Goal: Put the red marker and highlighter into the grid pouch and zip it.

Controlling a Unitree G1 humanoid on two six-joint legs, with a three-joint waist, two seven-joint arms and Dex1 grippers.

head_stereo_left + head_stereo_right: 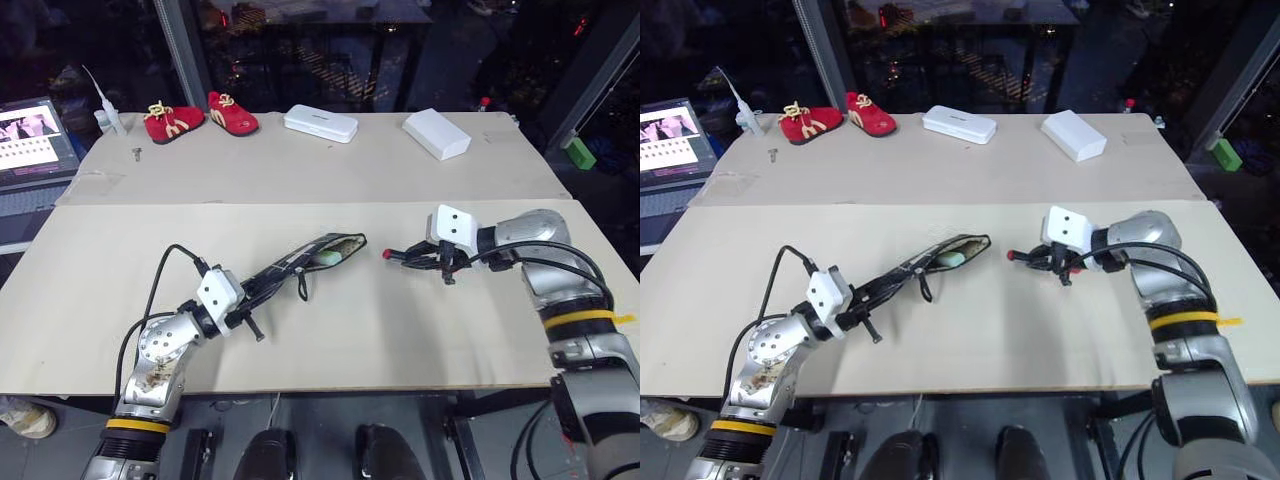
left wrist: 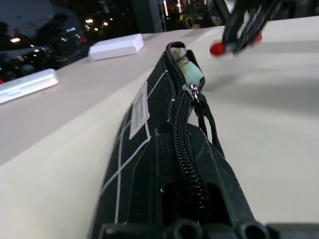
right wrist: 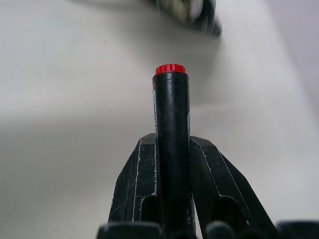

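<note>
Red marker [image 3: 171, 144] pinched lengthwise between right gripper [image 1: 432, 258] fingers, red tip forward, clear of the table [image 1: 400, 340]. Long axis roughly in line with grid pouch [image 1: 300, 262] mouth, tip aimed at the opening; pouch mouth lies just beyond the tip toward the robot's left, small gap between, not touching. Right arm nearer the mouth; left gripper [image 1: 250, 312] clamped shut on the pouch's closed end, holding it raised and angled. Pouch: flat black fabric, white grid lines, small white label, black toothed zipper, slider and cord pull part-way along, mouth gaping at the far end. Highlighter [image 2: 192, 73] already inside the mouth, pale green translucent stub, chunky, end poking out. Marker body smooth dark plastic, slim cylinder, ribbed red end. Table matte beige board. Next move likely a straight push along the marker axis into the mouth beside the highlighter; risk of catching on the zipper edge.
</note>
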